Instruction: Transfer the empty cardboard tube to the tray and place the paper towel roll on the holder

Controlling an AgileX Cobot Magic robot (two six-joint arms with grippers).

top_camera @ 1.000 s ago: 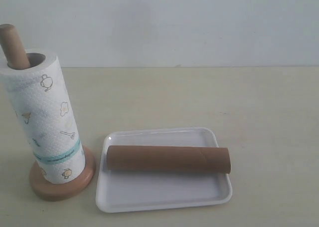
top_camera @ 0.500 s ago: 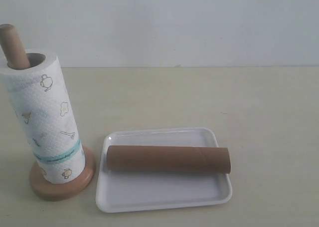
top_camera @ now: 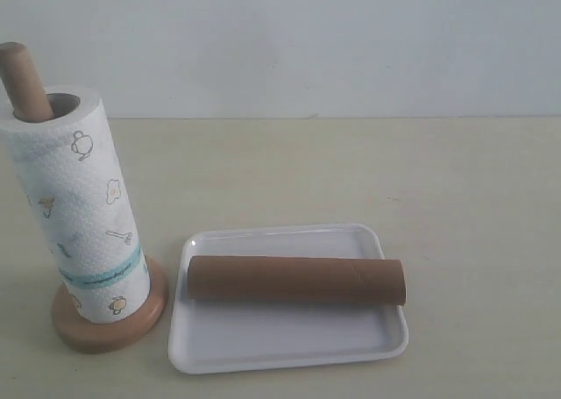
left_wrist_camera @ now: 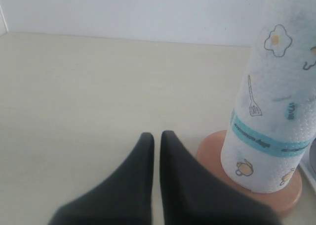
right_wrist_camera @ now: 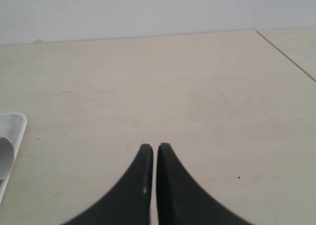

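Left gripper (left_wrist_camera: pixel 157 135) was shut tight, fingers pressed together, nothing in them. It hung well above the table (top_camera: pixel 394 171), just beside the base of the holder (top_camera: pixel 131 333) and not touching it. Right gripper (right_wrist_camera: pixel 151 147) was the same: closed, empty, over bare tabletop, with a corner of the tray at the edge of its view. Neither gripper showed in the exterior view.

The paper towel roll (top_camera: pixel 83 215) was threaded on the holder, standing upright and seated down on the round base, with the pole tip poking out of the core at the top. The teal band was near the bottom end.

The tray (top_camera: pixel 289 338) sat near the holder's base, apart from it. It held the cardboard tube (top_camera: pixel 294 279) and nothing else. The tube lay on its side along the tray's length, its right end reaching the rim; resting on it or just inside, couldn't tell.

Step call: both parts of the task looked done, so this was the finish or parked phase. The next move likely called for no grasp, just keeping both arms clear so neither bumped the holder nor set the tube rolling.
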